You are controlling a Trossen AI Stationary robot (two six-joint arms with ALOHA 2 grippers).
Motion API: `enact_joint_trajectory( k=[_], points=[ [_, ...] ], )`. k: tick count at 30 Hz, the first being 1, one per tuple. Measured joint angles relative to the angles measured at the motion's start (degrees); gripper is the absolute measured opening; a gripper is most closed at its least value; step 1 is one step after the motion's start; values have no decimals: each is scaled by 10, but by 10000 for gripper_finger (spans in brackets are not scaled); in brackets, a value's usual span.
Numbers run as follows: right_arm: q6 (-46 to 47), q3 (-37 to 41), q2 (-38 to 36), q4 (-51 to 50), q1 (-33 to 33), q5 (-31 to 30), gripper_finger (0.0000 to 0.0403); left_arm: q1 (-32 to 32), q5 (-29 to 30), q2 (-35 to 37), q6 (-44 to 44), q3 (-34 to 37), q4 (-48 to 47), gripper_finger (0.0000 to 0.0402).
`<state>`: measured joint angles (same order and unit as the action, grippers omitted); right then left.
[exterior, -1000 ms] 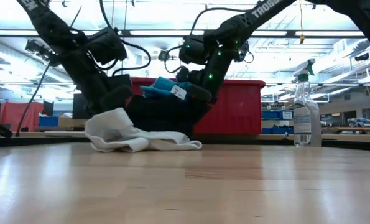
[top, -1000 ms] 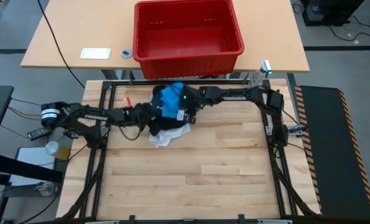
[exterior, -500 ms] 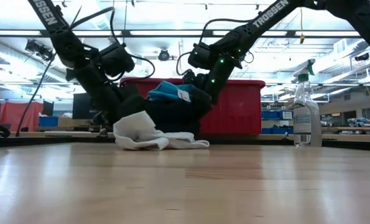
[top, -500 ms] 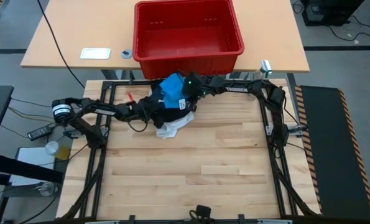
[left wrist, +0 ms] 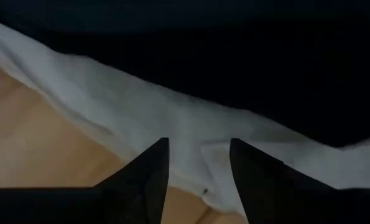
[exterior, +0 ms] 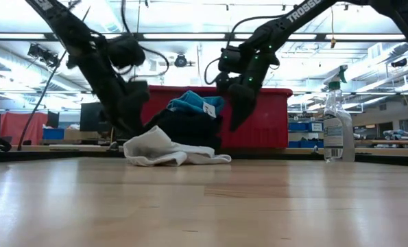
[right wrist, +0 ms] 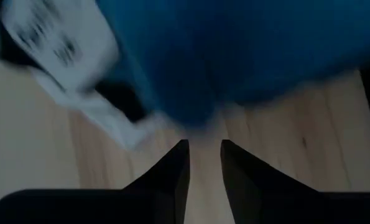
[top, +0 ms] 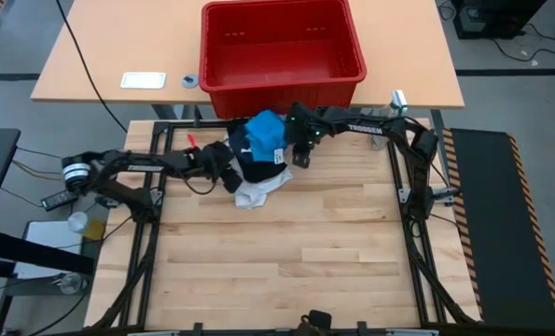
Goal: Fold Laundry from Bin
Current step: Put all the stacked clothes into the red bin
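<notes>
the wooden table carries a heap of laundry between both grippers, nearer its far edge.

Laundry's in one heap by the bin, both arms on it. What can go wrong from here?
1. The garments are piled together: blue garment on the dark ones, white garment underneath. One pull will likely drag several.
2. The left gripper, fingers apart, sits at the white cloth's edge and may pinch a double layer.
3. The right gripper hangs empty beside the pile, close to the red bin.

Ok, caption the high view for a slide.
Both grippers flank the laundry pile beside the empty red bin: left gripper, right gripper.
</notes>
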<state>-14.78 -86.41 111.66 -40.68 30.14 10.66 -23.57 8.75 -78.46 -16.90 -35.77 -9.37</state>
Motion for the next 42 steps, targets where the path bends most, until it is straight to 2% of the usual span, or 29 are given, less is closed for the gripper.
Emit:
enact_joint_trajectory(
  k=[5,8,12,14,17,28,36,39,42],
  points=[
    [-30,21,-21,-9,34,43,95,-11,0,66,74,0,-42,171],
    [-45,79,-30,59,61,80,84,-22,3,73,138,6,-71,172],
    [-69,163,-32,202,82,111,75,-45,5,65,155,22,-58,172],
    [-79,190,-33,273,83,98,74,-59,6,56,166,28,-59,172],
    [-83,201,-22,331,80,41,73,-81,8,33,174,28,-50,172],
    [-64,141,48,333,68,58,67,-105,26,-80,107,11,-16,172],
    [-75,49,111,244,60,76,53,-101,36,-138,145,-35,3,172],
    [-94,20,126,225,60,111,47,-99,11,-156,160,-45,38,172],
    [-96,-8,128,197,55,124,40,-87,17,-162,166,-58,54,172]
  ],
)
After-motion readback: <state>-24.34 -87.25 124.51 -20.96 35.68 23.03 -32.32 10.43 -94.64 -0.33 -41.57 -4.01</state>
